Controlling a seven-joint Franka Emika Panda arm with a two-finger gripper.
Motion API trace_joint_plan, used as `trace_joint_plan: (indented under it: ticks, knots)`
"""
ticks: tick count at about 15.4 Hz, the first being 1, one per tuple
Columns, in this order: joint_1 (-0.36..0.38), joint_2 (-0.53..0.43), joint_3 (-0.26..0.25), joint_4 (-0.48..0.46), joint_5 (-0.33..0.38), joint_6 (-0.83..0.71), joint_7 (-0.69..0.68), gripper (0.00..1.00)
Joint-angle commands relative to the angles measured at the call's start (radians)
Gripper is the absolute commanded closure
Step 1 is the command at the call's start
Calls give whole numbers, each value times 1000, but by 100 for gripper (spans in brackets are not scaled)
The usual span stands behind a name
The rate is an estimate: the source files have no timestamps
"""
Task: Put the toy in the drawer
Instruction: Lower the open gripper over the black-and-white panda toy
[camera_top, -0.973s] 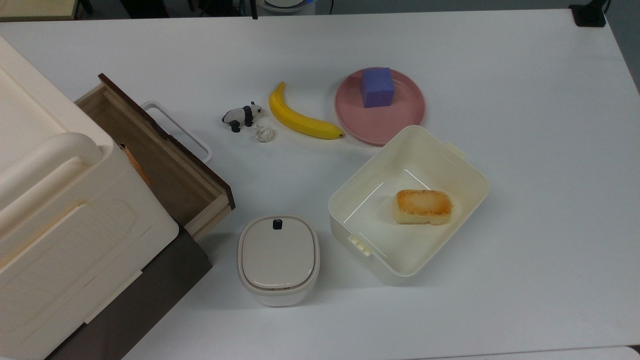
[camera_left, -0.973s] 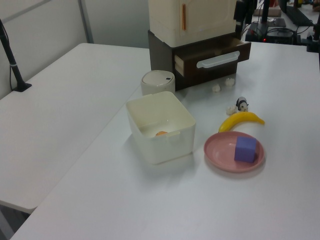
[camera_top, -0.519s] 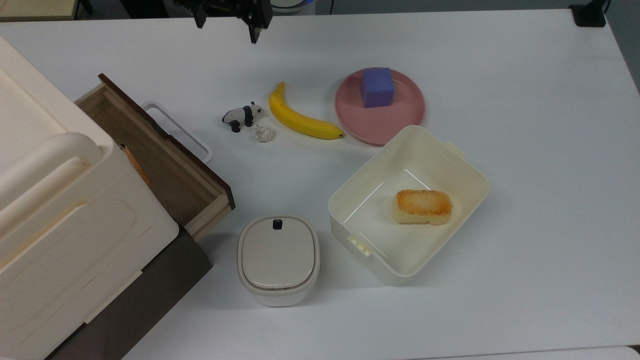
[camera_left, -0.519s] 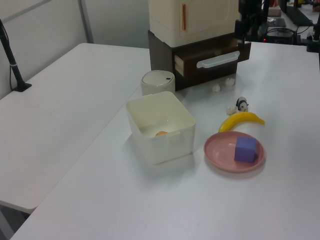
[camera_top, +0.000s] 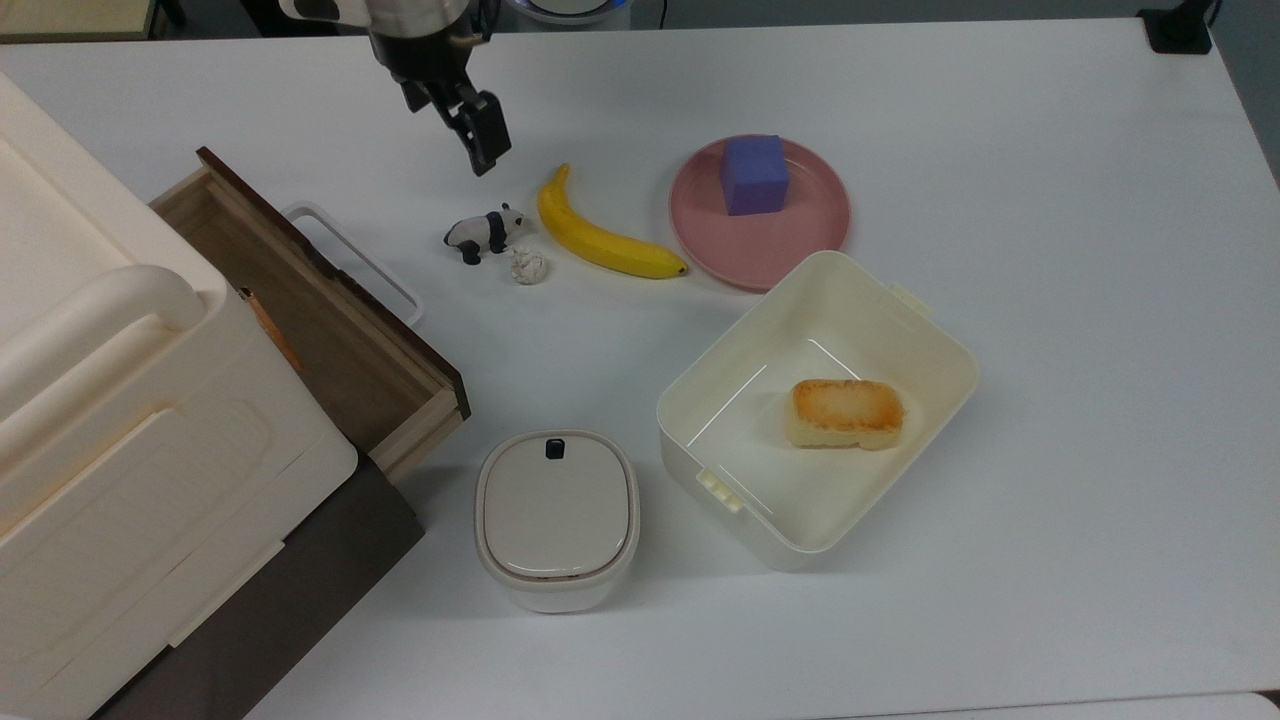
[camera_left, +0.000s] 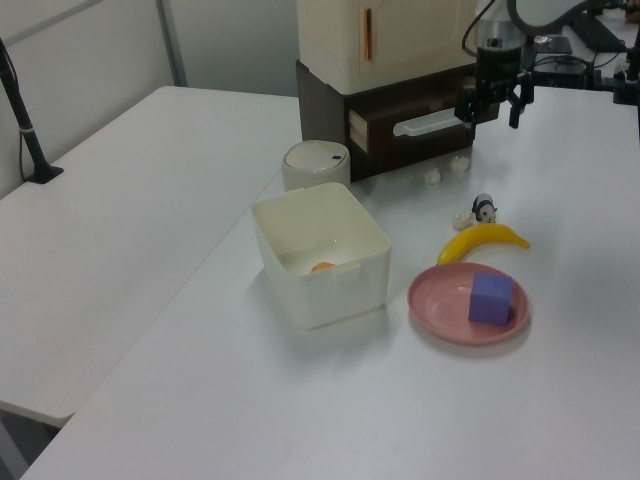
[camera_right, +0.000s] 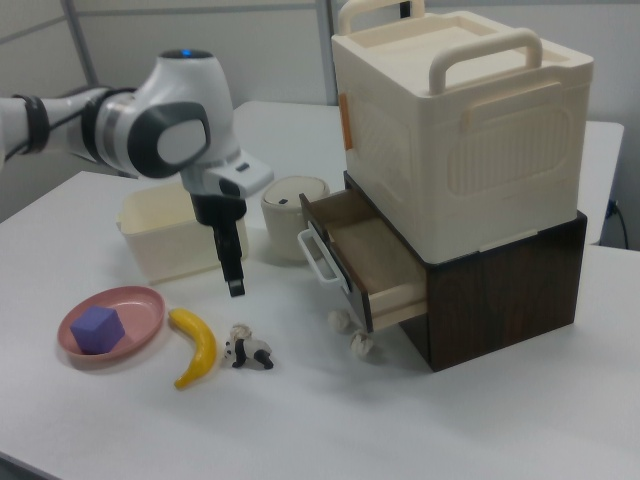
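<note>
Item 1, gripper (camera_left: 493, 105): I am seeing it hanging in the air above the white table (camera_top: 1050, 200), fingers pointing down. In the left view its two fingers are standing clearly apart, with bare space between them; it is holding nothing and touching nothing. In the top view it is sitting just above the toy, nearer the top view's upper edge.

Item 2, toy (camera_top: 483, 232): the small black-and-white panda is standing on the table on its four legs, between the drawer's handle and the banana (camera_top: 600, 236). A small whitish lumpy ball (camera_top: 528, 267) is lying just beside it.

Item 3, drawer (camera_right: 372, 255): I am reading it as pulled out of the dark brown cabinet (camera_right: 510, 285), its light-brown inside showing, the white loop handle (camera_top: 352, 262) facing the toy. A cream lidded box (camera_right: 460, 120) is sitting on top of the cabinet.

Item 4, others: a purple cube (camera_top: 754, 174) is resting on a pink plate (camera_top: 790, 245); a cream tub (camera_top: 930, 400) is holding a browned piece of bread (camera_top: 846, 412); a small lidded container (camera_top: 556, 515) is standing beside the tub.
</note>
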Motion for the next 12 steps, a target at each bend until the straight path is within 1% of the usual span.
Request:
trace_joint_plan:
  ticks: [1,3,6,9,12]
  knots:
    - [8,30,-1,-60,-25,72,108,0]
    - [16,44,2,-95,-74,104,165,0]
    - [18,85,10,-154,-122,179,217,0]
    - [44,147,10,-154,-171,213,286,0]
    - [45,197,10,-152,-206,241,323,0]
